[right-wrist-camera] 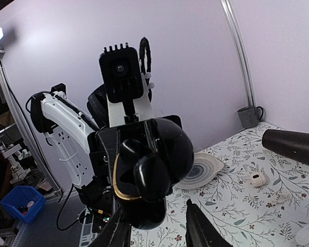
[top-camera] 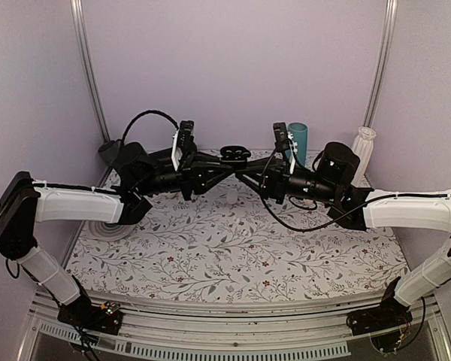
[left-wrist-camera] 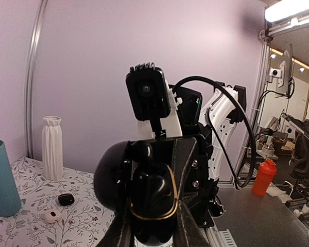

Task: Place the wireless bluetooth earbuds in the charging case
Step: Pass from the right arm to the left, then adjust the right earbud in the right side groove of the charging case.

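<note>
Left end effector [left-wrist-camera: 154, 234] is pinching the charging case [left-wrist-camera: 149, 190], open face pointing upward. Right end effector [right-wrist-camera: 159, 231] is hanging spread just beside it.

Raised above far middle of table [top-camera: 233, 256]: case [top-camera: 234, 153], earbud [right-wrist-camera: 147, 175] seemingly inside; behind right, cup [top-camera: 298, 143] then vase [top-camera: 363, 150]; plate [top-camera: 105, 228] far left.

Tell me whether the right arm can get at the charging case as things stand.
Probably yes. The left gripper holds the open charging case up in the air, and the right gripper has its fingers apart on either side of the case's lower end, with nothing between.
</note>
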